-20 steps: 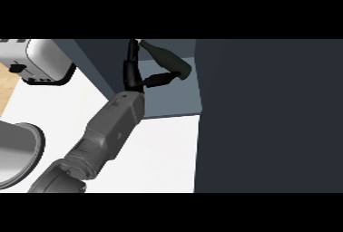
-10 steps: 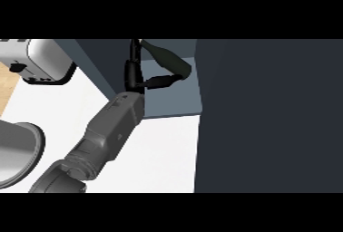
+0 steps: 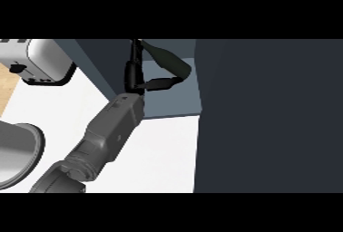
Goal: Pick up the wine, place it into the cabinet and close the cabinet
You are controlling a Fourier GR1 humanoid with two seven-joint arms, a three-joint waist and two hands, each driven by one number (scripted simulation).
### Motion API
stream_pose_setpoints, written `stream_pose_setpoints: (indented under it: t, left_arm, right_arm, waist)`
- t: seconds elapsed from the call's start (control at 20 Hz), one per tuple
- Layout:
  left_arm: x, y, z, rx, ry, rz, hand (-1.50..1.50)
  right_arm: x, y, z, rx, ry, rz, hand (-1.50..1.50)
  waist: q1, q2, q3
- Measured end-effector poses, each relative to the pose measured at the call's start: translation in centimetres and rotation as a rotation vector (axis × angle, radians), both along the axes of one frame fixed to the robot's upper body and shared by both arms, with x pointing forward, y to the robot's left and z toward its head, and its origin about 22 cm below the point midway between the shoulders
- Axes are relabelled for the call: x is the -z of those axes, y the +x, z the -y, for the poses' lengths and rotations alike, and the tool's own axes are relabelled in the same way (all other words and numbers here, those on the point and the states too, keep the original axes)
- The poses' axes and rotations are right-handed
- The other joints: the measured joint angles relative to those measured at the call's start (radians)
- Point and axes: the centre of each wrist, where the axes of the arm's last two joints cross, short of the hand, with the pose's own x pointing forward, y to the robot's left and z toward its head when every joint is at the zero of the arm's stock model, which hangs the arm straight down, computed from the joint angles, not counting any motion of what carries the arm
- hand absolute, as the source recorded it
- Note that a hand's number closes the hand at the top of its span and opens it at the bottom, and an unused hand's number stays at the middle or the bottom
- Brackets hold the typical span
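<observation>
Inside cabinet [image 3: 167,102], left hand [image 3: 150,68]; wine seen.

Even, flat light on the white counter [image 3: 154,154]; the cabinet [image 3: 268,113] reads dark.

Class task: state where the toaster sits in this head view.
The toaster sits in the head view's upper left corner on the white counter, left of the cabinet opening where the left hand reaches.

Single head view, looking steeply down — close over the white counter [image 3: 161,149], cabinet [image 3: 268,113] filling the right
</observation>
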Motion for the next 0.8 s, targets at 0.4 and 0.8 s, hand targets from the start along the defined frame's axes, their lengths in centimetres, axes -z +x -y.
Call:
stream_pose_setpoints:
  t: [0.4, 0.8]
  left_arm:
    - [0.1, -0.1, 0.1, 0.047, -0.079, 0.024, -1.5]
    - [1.6, -1.5, -0.1, 0.057, -0.12, -0.001, -1.5]
  right_arm:
    - [-0.1, 0.1, 0.1, 0.011, -0.002, 0.004, -1.5]
    - [-0.3, 0.1, 0.0, 0.018, -0.001, -0.008, -1.5]
  waist:
    - [0.0, -0.006, 0.0]
    - [0.009, -0.016, 0.0]
